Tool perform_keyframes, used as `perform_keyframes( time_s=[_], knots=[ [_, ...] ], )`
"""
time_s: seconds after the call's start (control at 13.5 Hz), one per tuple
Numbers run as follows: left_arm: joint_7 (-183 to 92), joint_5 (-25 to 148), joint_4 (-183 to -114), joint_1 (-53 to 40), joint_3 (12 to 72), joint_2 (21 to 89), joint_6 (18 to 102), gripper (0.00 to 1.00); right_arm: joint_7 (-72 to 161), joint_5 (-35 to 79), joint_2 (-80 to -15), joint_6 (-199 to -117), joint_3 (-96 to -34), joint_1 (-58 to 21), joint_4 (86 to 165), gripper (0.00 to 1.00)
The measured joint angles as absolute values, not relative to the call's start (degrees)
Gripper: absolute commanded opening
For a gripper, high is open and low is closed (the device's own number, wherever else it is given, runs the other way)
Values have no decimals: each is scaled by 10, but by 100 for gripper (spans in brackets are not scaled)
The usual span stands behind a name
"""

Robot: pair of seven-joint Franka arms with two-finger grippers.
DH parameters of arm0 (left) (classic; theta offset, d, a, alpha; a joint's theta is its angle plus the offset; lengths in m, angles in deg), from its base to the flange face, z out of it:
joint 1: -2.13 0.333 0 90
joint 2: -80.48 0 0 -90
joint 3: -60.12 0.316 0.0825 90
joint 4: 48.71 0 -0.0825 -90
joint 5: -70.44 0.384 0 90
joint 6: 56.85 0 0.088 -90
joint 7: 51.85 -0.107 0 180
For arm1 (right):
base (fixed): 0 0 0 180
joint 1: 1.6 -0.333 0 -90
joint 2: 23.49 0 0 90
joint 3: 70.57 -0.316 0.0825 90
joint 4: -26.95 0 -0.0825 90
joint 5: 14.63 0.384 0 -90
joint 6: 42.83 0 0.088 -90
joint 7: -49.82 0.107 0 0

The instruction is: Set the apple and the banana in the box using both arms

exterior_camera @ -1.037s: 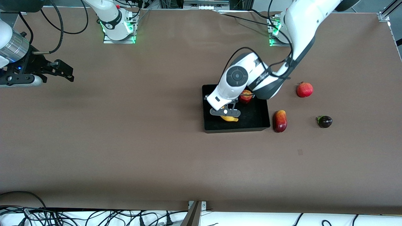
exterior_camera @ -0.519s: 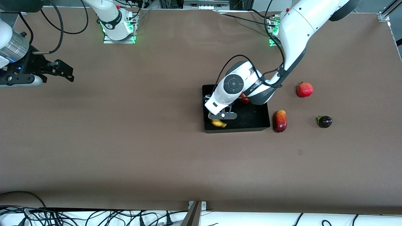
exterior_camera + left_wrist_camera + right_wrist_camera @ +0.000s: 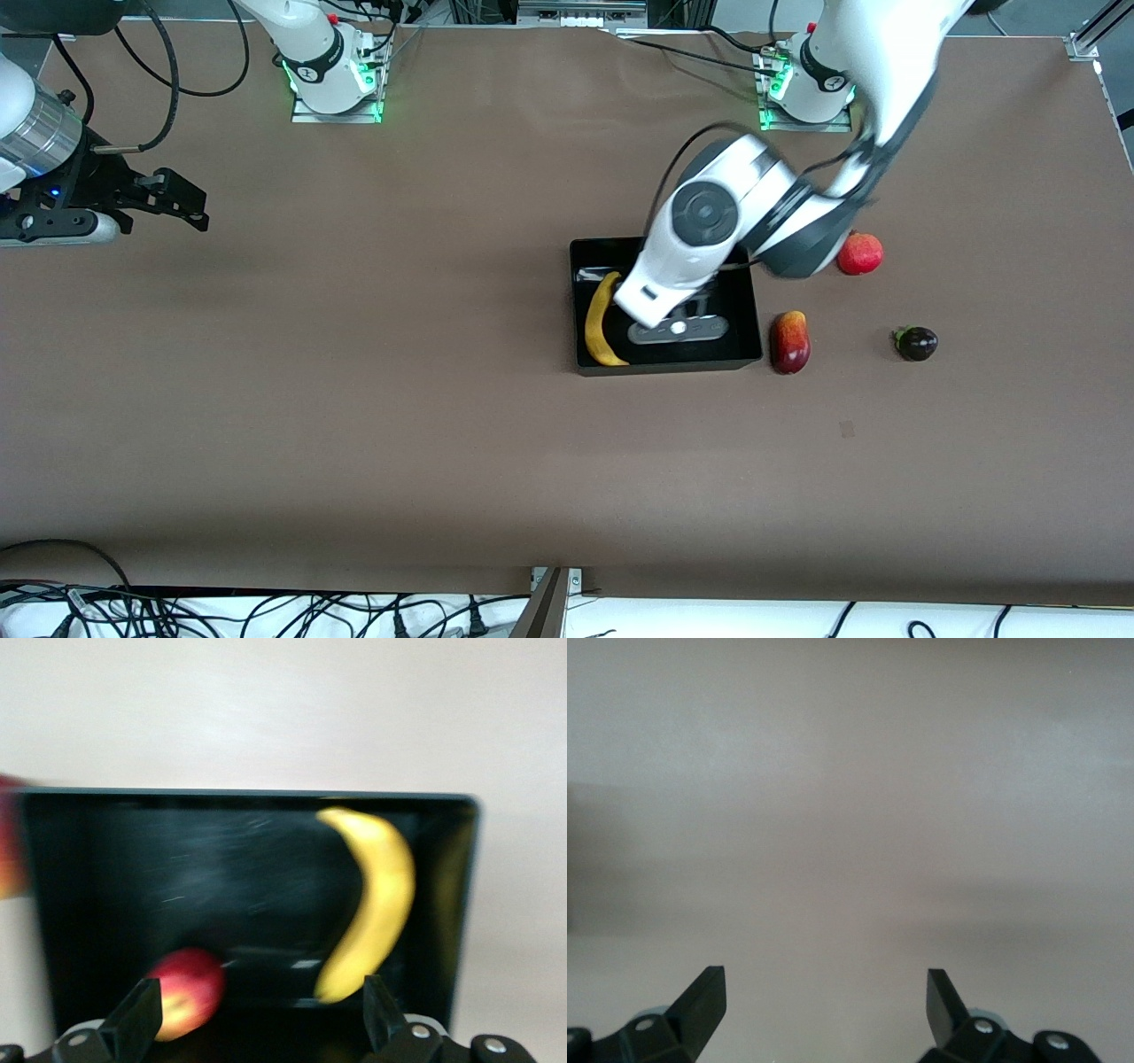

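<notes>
1. I see the banana (image 3: 600,320) lying loose in the box (image 3: 744,354), along the wall toward the right arm's end, near the box's 9 o'clock.
2. My left hand (image 3: 678,329) hangs over the box, released and empty.
3. The apple (image 3: 186,992) sits in the box too, apart from the banana.
4. My right hand (image 3: 168,204) waits released over bare surface (image 3: 399,399), near 9 o'clock.
</notes>
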State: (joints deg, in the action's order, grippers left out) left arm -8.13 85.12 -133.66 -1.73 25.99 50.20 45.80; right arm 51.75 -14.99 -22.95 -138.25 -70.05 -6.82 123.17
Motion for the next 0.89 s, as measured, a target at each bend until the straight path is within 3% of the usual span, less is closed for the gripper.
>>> perform_keyframes(
  time_s=[0.22, 0.44, 0.67, 0.89],
  knots=[
    [-210, 851, -1278, 49, 261, 552, 313, 100, 518, -150, -230, -1382, -701, -68, 1232, 100],
    [-327, 845, -1264, 97, 271, 583, 278, 100, 518, -150, -230, -1382, -701, -68, 1231, 100],
    [-417, 784, -1285, 43, 397, 647, 277, 100, 518, -150, -230, -1382, -701, -68, 1231, 100],
    [-487, 758, -1374, -17, 532, 734, 361, 100, 518, -150, -230, -1382, -701, -68, 1231, 100]
  ],
)
